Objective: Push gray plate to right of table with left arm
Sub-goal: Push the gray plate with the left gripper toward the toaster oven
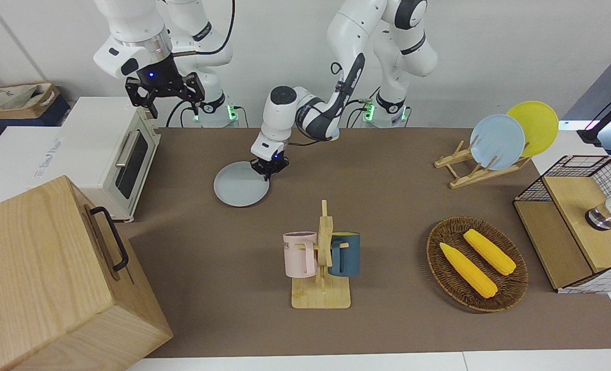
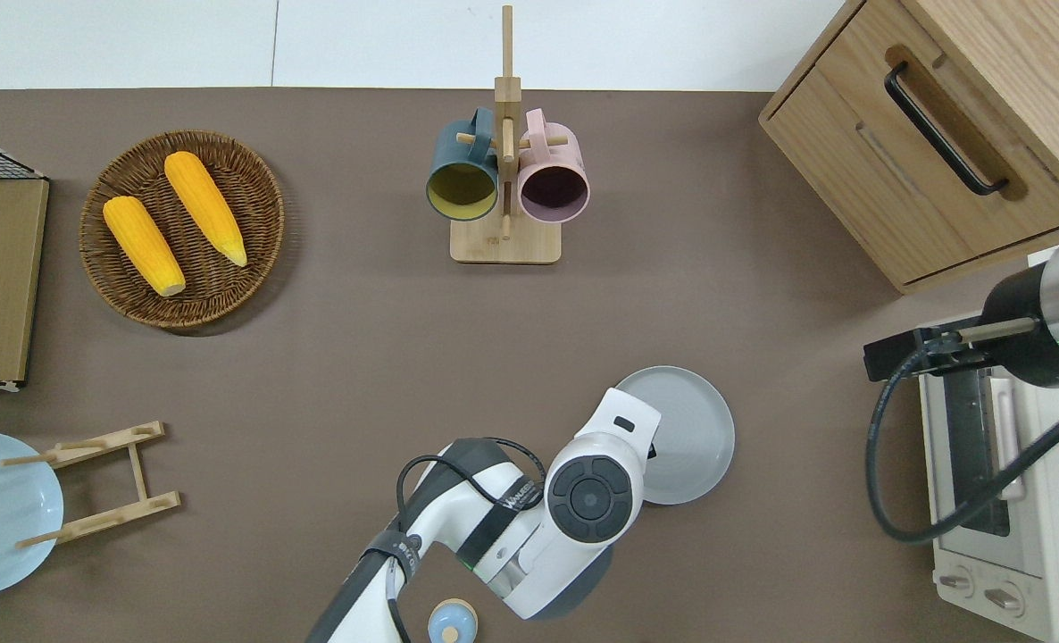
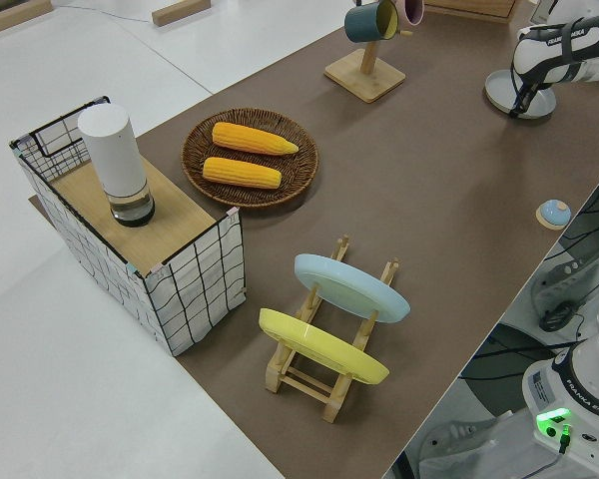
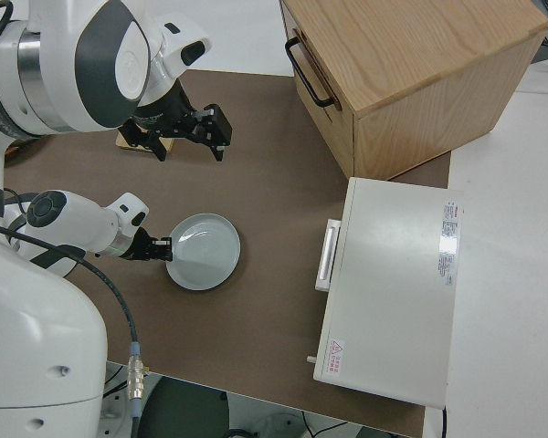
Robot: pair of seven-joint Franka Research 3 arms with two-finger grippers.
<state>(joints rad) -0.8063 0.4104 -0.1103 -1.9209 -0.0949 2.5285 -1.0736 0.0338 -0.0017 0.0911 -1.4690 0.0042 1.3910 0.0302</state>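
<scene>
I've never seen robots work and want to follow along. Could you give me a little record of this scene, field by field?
Working arm: the left arm, reaching low to the table
Left hand: at the edge of the gray plate, on the side toward the left arm's end
Gray plate: flat on the table, between the left hand and the toaster oven
Right arm: parked
Farther from the robots: mug rack, basket of corn
</scene>
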